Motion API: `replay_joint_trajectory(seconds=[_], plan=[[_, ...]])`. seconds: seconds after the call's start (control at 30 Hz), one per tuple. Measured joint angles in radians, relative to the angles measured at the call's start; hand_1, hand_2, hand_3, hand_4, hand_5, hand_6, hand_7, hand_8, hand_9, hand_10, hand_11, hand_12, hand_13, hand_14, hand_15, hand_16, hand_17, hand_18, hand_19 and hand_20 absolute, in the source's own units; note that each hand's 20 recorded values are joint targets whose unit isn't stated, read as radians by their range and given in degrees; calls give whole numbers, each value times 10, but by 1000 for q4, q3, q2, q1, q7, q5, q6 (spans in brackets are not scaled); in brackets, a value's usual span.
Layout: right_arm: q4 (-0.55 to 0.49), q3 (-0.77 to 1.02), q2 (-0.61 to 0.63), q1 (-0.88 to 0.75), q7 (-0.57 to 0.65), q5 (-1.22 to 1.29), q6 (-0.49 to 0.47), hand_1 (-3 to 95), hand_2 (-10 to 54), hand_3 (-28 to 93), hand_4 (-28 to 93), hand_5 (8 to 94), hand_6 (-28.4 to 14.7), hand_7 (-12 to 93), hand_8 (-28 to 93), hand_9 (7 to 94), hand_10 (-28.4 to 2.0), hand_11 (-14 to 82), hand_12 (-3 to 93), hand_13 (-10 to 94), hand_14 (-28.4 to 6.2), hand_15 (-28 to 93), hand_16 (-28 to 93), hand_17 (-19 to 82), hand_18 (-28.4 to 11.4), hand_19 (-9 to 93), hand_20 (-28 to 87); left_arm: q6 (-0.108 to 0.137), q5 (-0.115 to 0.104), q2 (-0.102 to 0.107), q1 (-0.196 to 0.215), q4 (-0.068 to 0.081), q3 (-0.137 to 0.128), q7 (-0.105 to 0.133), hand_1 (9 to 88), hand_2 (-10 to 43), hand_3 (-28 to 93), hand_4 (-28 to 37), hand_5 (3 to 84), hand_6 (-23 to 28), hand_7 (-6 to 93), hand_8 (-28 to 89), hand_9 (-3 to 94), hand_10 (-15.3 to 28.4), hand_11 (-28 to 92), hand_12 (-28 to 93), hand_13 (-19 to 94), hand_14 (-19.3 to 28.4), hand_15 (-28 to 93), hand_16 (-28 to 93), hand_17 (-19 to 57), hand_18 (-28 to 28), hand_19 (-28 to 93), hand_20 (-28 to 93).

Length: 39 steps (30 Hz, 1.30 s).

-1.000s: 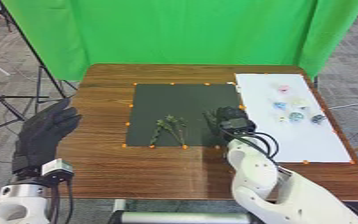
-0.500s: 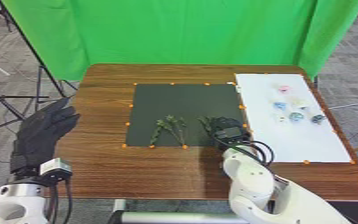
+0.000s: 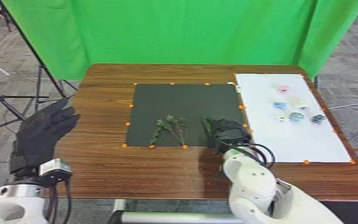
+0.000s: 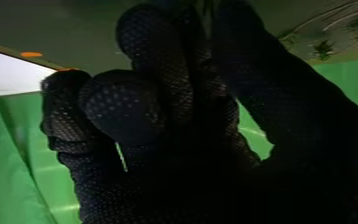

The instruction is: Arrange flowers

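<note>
A green sprig (image 3: 207,124) is pinched between the curled fingers and thumb of the right hand (image 3: 230,134), above the right part of the dark mat (image 3: 180,95). The left hand (image 3: 44,131) is held open, fingers relaxed, by the left edge of the brown worktop (image 3: 104,172). Near the mat's close edge, leafy stems (image 3: 168,124) are laid together, to the left of the right hand. On the white sheet (image 3: 291,145) to the right, small flower heads (image 3: 296,116) in pink, blue, pale and dark shades are spread loosely apart
</note>
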Motion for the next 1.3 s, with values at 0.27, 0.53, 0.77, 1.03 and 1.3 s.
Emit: replay_joint_trajectory(seconds=[0.27,0.53,0.77,1.03,1.3], plan=[[-26,34,-24,-30,-2,3,-65,338,-54,739,-214,712,-97,309,-69,714,-209,473,248,725,-118,737,239,490,-229,932,99,0,0,-1,3,-1,-5,-2,239,81,801,-220,415,110,114,-90,355,210,320,70,229,279,615,-165,-89,239,628,-34],[-18,26,-32,-17,-1,2,-74,320,-47,726,-215,705,-103,306,-68,706,-212,475,247,720,-122,740,234,486,-232,932,86,1,1,-2,3,-1,-5,-4,238,81,803,-217,414,110,115,-90,355,210,320,70,230,280,615,-165,-89,239,628,-34],[9,-12,-21,34,18,-4,-66,320,-46,725,-213,698,-112,302,-67,694,-219,479,248,714,-127,743,232,482,-235,932,83,1,1,-2,3,-2,-5,-4,239,80,803,-216,415,110,115,-90,355,211,319,70,231,280,615,-165,-89,239,629,-34],[36,-18,-11,72,41,-9,-66,320,-46,728,-213,689,-121,295,-66,679,-226,481,247,705,-132,745,231,477,-238,932,75,2,1,-3,4,-2,-4,-2,239,80,804,-216,415,111,114,-90,355,211,319,70,230,280,614,-165,-89,239,629,-35],[51,-17,0,101,48,-10,-65,330,-47,732,-215,688,-120,296,-64,678,-226,483,245,704,-132,747,226,477,-237,932,71,7,-1,-2,7,-4,-2,0,239,80,804,-215,414,110,115,-90,354,210,319,70,230,279,614,-165,-89,239,628,-35]])
